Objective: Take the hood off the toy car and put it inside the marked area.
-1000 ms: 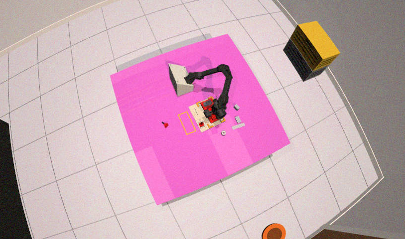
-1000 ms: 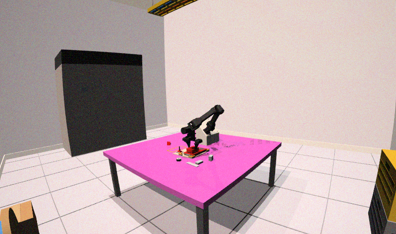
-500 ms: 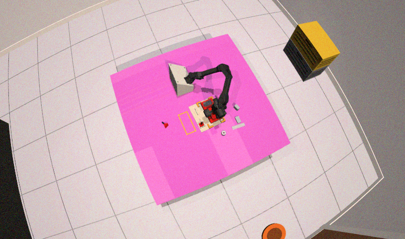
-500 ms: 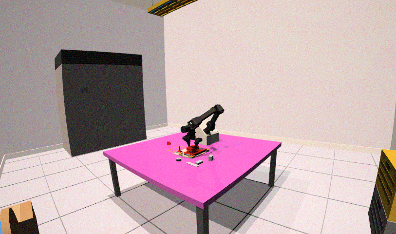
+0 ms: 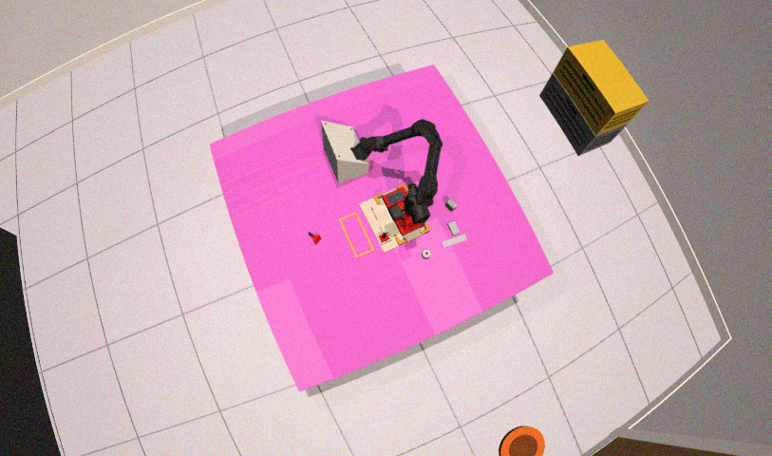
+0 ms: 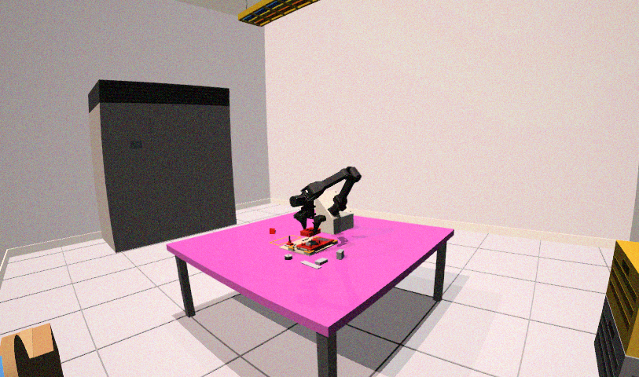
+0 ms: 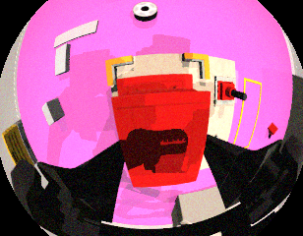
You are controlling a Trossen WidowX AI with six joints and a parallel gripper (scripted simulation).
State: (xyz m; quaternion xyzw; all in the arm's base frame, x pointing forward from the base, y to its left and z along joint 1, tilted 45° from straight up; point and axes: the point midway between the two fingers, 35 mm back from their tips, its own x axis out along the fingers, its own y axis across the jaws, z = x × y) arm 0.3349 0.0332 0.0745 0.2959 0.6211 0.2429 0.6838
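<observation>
The hood [image 6: 310, 231] [image 7: 163, 110] is a red plate. My gripper [image 6: 311, 229] [image 7: 163, 141] is shut on it, one black finger on each side, and holds it a little above the toy car. The red toy car [image 5: 395, 197] [image 6: 331, 243] [image 7: 153, 84] sits on a cream board [image 5: 372, 213] [image 7: 220, 117] with orange corner brackets. In the top view the arm covers part of the car, and I cannot make out the hood clearly. The marked area [image 5: 348, 237] [image 6: 280, 239] [image 7: 253, 81] is a yellow-orange outline on the pink table, beside the board.
A red piece with a black peg [image 5: 384, 237] [image 6: 289, 242] [image 7: 226, 91] stands on the board. Another small red piece [image 5: 315, 238] [image 6: 272, 230] [image 7: 272, 128] lies beyond the marked area. Grey blocks [image 5: 453, 228] [image 6: 340, 254] [image 7: 53, 111] and a white ring [image 5: 423, 255] lie on the other side.
</observation>
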